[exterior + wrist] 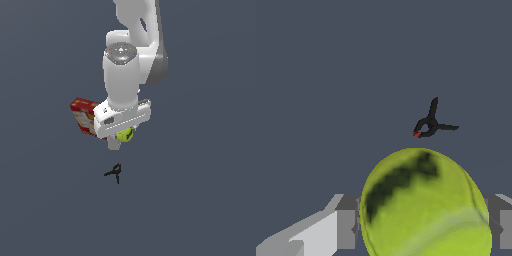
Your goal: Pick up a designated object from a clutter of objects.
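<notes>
Wrist view shows the yellow-green ball (426, 205) very big and close, sitting between two grey fingers (346, 227) of the gripper (423, 227). The jaws are clamped on the ball, one on each side. Past the ball, a small black clamp (431, 124) with a red tip lies alone on the dark bench (331, 75).

Exterior view shows the white arm (122, 75) reaching down with the ball (124, 135) under its hand. A red box (84, 116) stands just beside the arm, partly hidden by it. The clamp (114, 173) lies apart from both. No bench edges or corners show.
</notes>
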Tool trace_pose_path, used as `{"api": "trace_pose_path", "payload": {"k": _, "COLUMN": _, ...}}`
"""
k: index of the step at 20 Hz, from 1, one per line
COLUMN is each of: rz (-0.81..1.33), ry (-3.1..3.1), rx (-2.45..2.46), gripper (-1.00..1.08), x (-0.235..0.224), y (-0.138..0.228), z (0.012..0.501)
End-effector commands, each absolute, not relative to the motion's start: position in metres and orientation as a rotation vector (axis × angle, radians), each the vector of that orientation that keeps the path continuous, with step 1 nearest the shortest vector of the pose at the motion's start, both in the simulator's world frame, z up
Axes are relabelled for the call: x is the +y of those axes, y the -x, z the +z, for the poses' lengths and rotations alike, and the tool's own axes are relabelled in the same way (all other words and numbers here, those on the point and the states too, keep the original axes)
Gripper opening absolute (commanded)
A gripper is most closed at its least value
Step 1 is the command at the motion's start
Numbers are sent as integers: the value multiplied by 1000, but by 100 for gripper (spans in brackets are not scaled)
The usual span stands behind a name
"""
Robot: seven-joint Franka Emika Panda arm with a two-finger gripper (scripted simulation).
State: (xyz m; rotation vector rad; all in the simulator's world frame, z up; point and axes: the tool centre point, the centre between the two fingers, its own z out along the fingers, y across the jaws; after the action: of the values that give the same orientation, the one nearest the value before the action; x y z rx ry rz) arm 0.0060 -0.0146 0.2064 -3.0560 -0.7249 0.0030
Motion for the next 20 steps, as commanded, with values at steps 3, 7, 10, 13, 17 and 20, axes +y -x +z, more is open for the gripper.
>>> {"api": "trace_pose_path", "payload": {"k": 3, "rz": -1, "ry": 3054, "rx": -725, "gripper": -100, "x": -41, "y": 19, "z": 240}}
{"api": "trace_pose_path", "payload": {"k": 7, "rz": -2, "ry": 3053, "rx": -725, "gripper": -100, "x": -66, "y": 41, "z": 271}}
{"api": "trace_pose_path", "payload": {"k": 10, "rz": -2, "ry": 3053, "rx": -725, "gripper": -100, "x": -86, "y": 59, "z": 294}}
{"api": "trace_pose_path", "payload": {"k": 13, "rz": -2, "ry": 3053, "rx": -725, "gripper": -100, "x": -104, "y": 75, "z": 316}}
{"api": "trace_pose_path", "payload": {"k": 17, "rz": -2, "ry": 3053, "rx": -725, "gripper": -100, "x": -126, "y": 93, "z": 342}}
{"api": "trace_pose_path", "payload": {"k": 20, "rz": -2, "ry": 3054, "rx": -725, "gripper": -100, "x": -139, "y": 104, "z": 359}}
